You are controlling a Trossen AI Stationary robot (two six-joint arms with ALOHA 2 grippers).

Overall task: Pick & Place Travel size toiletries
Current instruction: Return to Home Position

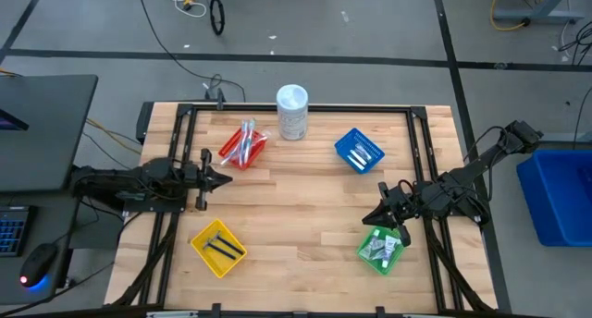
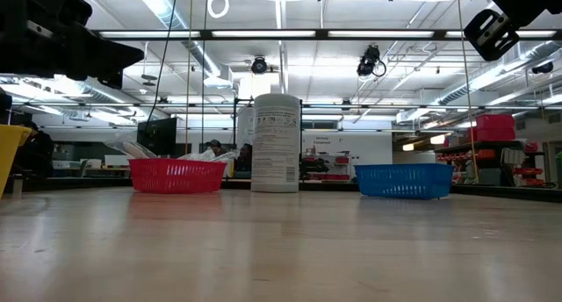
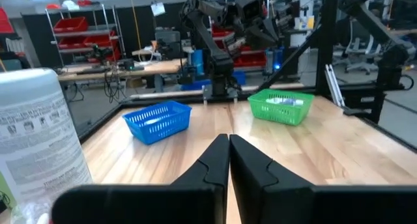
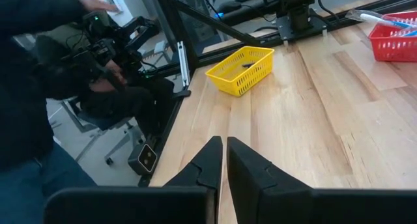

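Right pincer closed tight, empty, just beside green basket w/ toiletries sorted inside; we judge job done, so nothing held. Left pincer closed too, well apart from basket.

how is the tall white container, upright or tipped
Upright: in the low view the white container stands straight on its base between the red basket and the blue basket.

Container at surface back ctr. Back-left basket just L of it, back-right basket to its R. Front-left basket & front-right basket near front edge, well apart. Toiletries in all four. L hand betw. the two L baskets.
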